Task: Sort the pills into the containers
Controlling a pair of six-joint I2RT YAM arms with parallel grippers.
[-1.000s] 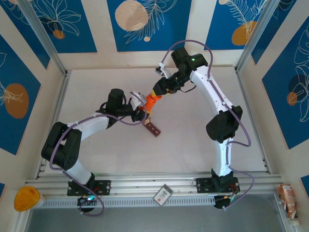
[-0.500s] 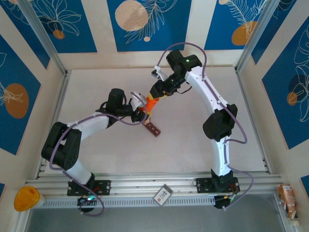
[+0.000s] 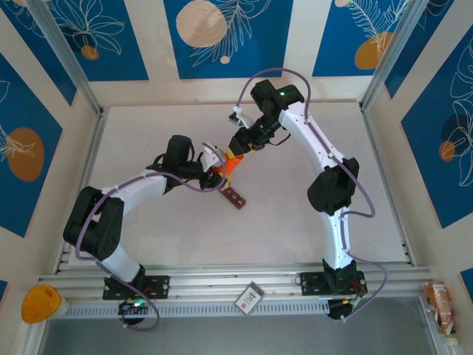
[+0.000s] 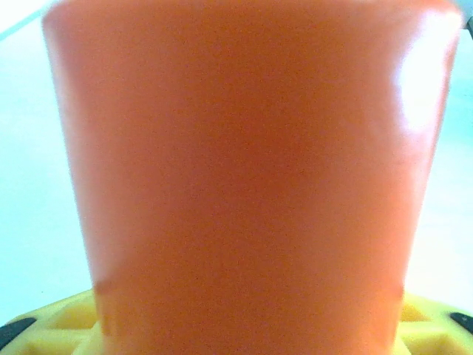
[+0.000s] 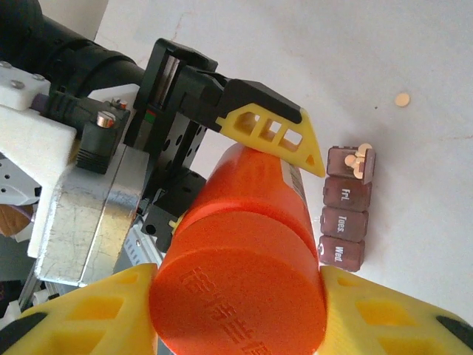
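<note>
White surface (image 3: 148,140), blue leafy walls (image 3: 111,37). One orange bottle (image 5: 251,214): left fingers (image 5: 266,129) clamped on its body, right fingers (image 5: 369,310) clamped on the cap (image 5: 236,296). Looks like recapping, so grip the body firm and twist slowly. One container strip (image 5: 344,222) just beside it, four squares by my count. Five-ish pills (image 5: 361,154) at its end, one loose pill (image 5: 401,98) apart.

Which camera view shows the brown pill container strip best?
The right wrist view: the container strip lies close, its day labels readable, with pills at its end compartment. The top external view shows it as a small dark bar. The left wrist camera faces the orange bottle instead.
</note>
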